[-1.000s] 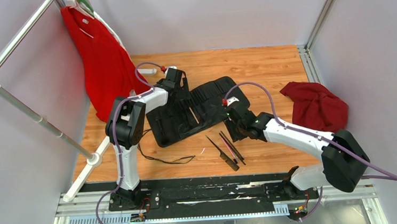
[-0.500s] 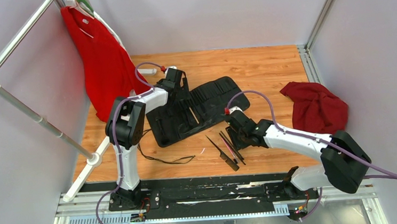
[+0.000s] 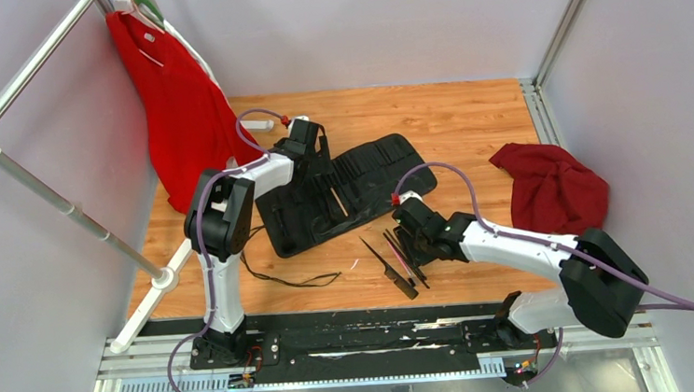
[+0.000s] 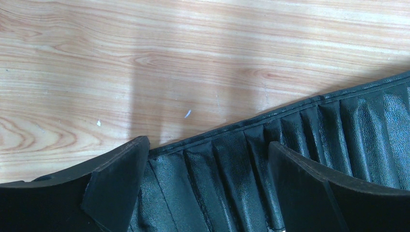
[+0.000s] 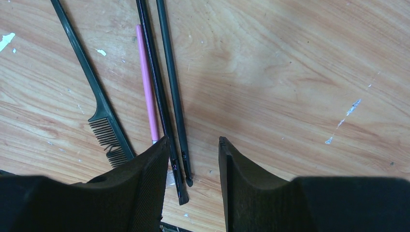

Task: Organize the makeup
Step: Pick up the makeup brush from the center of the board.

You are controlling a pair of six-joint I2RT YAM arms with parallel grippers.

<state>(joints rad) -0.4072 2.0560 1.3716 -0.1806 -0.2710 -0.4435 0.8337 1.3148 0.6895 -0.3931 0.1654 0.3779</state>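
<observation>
Right hand (image 3: 419, 242) low over the makeup (image 3: 400, 262), just on the near side of the case (image 3: 343, 192)
Comb (image 5: 104, 121), pink brush (image 5: 146, 92) and two thin black brushes (image 5: 169, 72) lie close together on the worktop (image 3: 468, 121); the right hand's jaws stand half apart, gripping nothing, the black brushes' ends in the gap; farther off, the left hand (image 4: 205, 145) is spread wide and empty over the case's far pleated edge.
</observation>
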